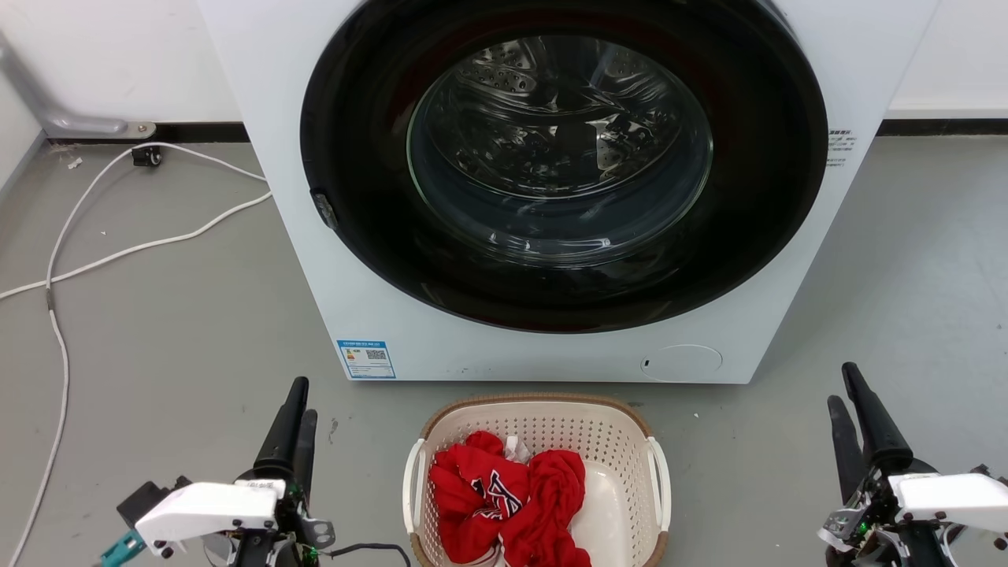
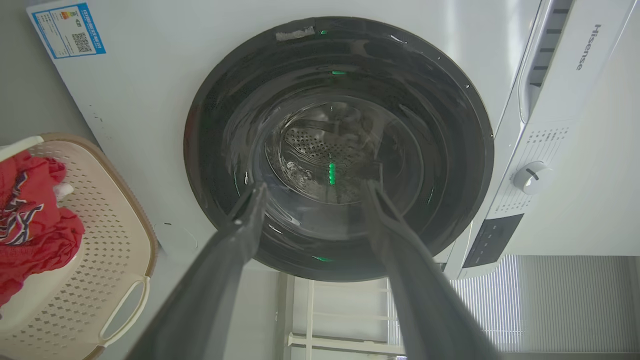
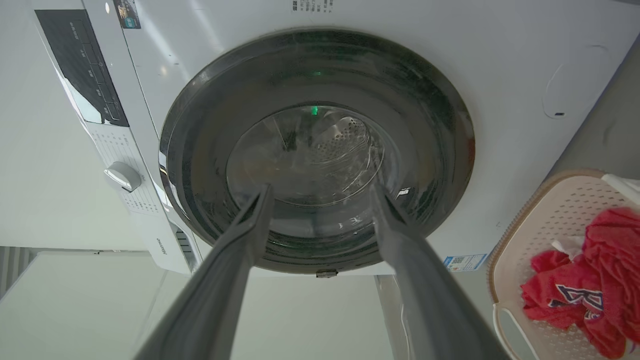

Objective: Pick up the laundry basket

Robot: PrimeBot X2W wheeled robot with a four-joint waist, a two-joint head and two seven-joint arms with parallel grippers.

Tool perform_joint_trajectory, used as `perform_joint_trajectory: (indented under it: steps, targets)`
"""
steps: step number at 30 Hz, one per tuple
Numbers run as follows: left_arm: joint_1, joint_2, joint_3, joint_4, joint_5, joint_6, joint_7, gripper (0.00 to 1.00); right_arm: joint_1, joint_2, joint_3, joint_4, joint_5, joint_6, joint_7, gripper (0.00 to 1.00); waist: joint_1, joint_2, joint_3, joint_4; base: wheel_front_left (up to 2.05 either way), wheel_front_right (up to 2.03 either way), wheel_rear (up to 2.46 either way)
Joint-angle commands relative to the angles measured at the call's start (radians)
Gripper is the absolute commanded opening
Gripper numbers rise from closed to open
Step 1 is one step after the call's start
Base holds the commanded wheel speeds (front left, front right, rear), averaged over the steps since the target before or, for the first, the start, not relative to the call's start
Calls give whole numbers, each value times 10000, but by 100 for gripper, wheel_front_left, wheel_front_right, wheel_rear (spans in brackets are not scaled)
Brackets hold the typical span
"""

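Note:
The laundry basket (image 1: 540,400) sits on the grey floor just in front of the washing machine, cream with a brown rim and white side handles. Red clothes (image 1: 504,496) lie inside it. My left gripper (image 1: 303,398) hovers to the basket's left, open and holding nothing, fingers pointing toward the machine. On the opposite side, farther from the basket, my right gripper (image 1: 841,383) is also open and empty. The left wrist view has the basket (image 2: 110,240) at its left edge, beside my left gripper (image 2: 316,186). In the right wrist view the basket (image 3: 550,210) lies right of my right gripper (image 3: 321,188).
A white front-loading washing machine (image 1: 551,173) with its dark round door shut stands directly behind the basket. White cables (image 1: 59,346) trail across the floor at the left, below a grey pipe (image 1: 47,110) by the wall. Bare grey floor lies on both sides of the basket.

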Motion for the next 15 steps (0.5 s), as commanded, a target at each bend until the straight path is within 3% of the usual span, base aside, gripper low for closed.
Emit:
perform_joint_trajectory:
  steps: [1,15]
  targets:
    - [-352,79,-88,-244,392,0,-102,100,-52,-30,9,-298,-360,15,-99,100,0,0,0,4,0,0,0]
    - [-328,34,-559,-871,4280,10,-756,100,216,-32,222,-1309,-4741,17,-661,100,0,0,14,61,0,0,0]
